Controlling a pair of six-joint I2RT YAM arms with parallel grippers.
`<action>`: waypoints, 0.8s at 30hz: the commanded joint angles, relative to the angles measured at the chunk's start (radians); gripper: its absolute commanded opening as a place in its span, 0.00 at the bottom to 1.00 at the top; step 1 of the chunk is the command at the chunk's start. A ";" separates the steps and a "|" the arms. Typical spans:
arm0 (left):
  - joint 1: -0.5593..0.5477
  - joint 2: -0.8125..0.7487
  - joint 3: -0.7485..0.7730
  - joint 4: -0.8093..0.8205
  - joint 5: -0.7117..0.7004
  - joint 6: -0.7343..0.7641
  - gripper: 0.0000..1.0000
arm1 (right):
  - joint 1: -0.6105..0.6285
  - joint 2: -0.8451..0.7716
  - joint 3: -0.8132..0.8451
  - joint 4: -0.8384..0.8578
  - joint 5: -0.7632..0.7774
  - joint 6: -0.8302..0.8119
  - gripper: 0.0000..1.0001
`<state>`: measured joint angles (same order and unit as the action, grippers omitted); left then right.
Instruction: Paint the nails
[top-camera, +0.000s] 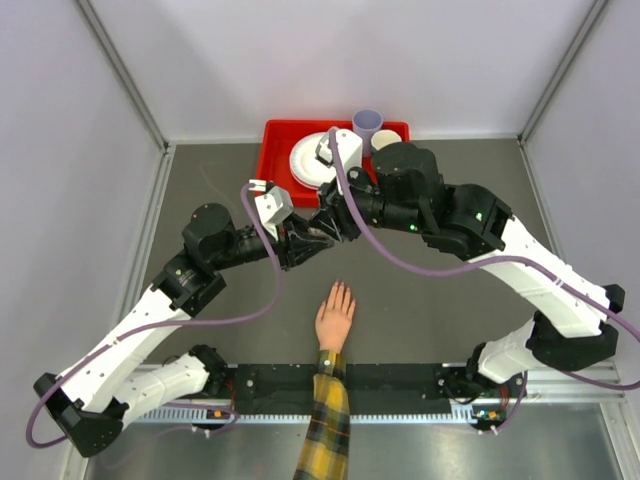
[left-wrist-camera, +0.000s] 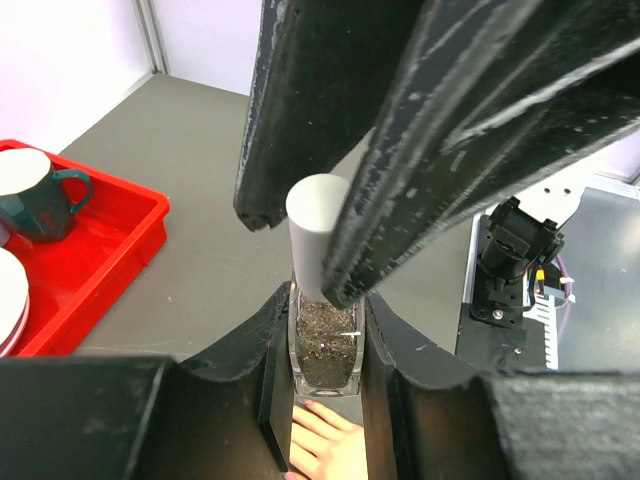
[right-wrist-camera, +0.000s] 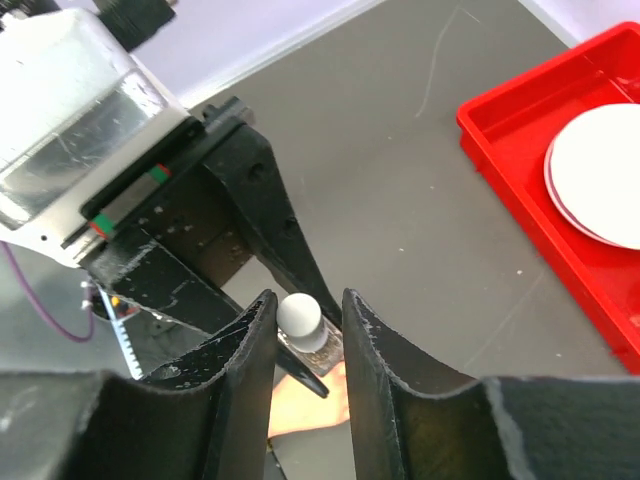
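Note:
A peach hand (top-camera: 335, 318) with a yellow-and-dark plaid sleeve (top-camera: 325, 425) lies palm down near the table's front edge. Its nails (left-wrist-camera: 306, 403) show as small pinkish tips under the left gripper. My left gripper (left-wrist-camera: 326, 300) is shut on a small clear bottle (left-wrist-camera: 325, 345) of dark glittery polish, held above the fingers. The bottle's pale cap (right-wrist-camera: 299, 316) stands between the fingers of my right gripper (right-wrist-camera: 307, 297). One finger touches the cap and a narrow gap shows at the other. From the top view both grippers (top-camera: 315, 235) meet above the hand, hiding the bottle.
A red tray (top-camera: 275, 150) sits at the back with a white plate (top-camera: 305, 160), a lilac cup (top-camera: 367, 122) and a dark green mug (left-wrist-camera: 40, 200). The right arm's base (left-wrist-camera: 510, 265) stands on the rail at the near edge.

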<state>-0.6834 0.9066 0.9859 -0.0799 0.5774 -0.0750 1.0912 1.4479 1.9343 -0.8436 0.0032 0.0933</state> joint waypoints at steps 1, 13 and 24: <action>-0.002 -0.002 0.045 0.037 -0.005 0.014 0.00 | 0.012 -0.011 0.051 -0.003 0.043 -0.024 0.30; -0.002 0.000 0.045 0.031 -0.002 0.011 0.00 | 0.013 -0.003 0.057 -0.020 0.023 -0.029 0.30; -0.002 0.006 0.046 0.031 0.004 0.007 0.00 | 0.013 -0.001 0.057 -0.026 0.006 -0.038 0.15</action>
<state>-0.6834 0.9096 0.9859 -0.0845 0.5774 -0.0750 1.0927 1.4498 1.9469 -0.8867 0.0139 0.0689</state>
